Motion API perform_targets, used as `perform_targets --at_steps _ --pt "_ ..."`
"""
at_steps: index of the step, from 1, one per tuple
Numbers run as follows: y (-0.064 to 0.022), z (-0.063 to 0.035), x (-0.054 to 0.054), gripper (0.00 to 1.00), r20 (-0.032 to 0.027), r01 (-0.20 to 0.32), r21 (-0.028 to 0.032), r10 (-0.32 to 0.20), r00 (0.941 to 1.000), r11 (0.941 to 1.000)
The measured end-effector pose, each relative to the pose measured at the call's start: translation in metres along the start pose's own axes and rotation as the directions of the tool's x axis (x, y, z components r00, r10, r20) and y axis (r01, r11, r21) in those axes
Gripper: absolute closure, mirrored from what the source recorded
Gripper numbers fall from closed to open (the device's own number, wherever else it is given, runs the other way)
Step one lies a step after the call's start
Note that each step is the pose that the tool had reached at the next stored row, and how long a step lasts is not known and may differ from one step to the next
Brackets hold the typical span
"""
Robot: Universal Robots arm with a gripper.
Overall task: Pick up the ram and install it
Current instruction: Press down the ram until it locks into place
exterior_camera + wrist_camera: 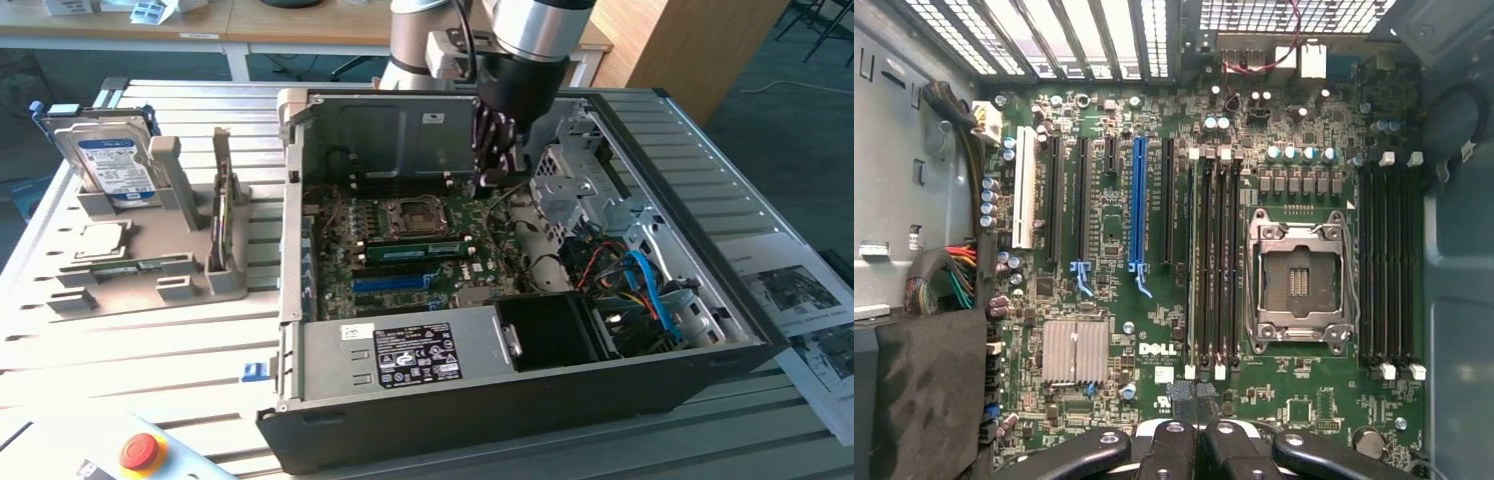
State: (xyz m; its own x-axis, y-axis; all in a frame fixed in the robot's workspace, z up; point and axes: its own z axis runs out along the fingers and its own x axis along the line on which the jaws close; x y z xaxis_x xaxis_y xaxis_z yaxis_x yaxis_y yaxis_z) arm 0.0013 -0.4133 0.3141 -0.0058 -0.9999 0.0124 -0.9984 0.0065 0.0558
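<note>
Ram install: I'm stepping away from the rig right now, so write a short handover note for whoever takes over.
Fingers: shut, hovering over the motherboard inside the open case; nothing visibly held.
Ram: one green stick sits in a slot beside the processor socket; a second stick stands upright in the grey fixture on the exterior view's left.
Done: one stick appears seated.
Left: the second stick, untouched in the fixture.
</note>
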Motion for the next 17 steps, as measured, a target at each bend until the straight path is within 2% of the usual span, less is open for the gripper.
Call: perform_targets --at_steps 17 --pt "-0.0014 0.025 0.0 0.9 -0.0016 0.0 0.0 0.0 1.0 1.0"
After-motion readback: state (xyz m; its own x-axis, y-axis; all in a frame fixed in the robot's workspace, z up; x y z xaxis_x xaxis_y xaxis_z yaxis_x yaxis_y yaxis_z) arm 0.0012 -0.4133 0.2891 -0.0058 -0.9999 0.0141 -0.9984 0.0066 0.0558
